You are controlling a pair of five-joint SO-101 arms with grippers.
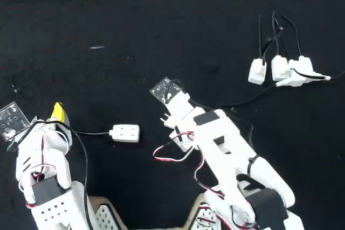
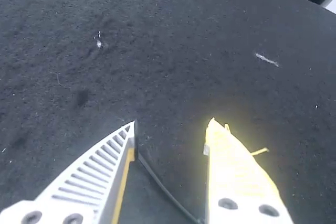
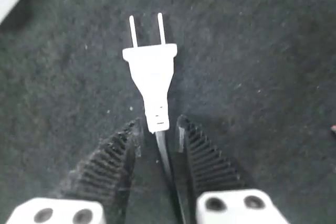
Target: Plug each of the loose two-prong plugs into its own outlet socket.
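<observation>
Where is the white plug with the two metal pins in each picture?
High view: the plug sits mid-table, just right of the white socket block.
Left wrist view: bare black cloth, with a thin black cord between the fingers of the left gripper.
Right wrist view: the plug is in the middle, pins pointing away, tail between the fingertips of the right gripper.
Shared landmark: the black cloth under everything.
</observation>
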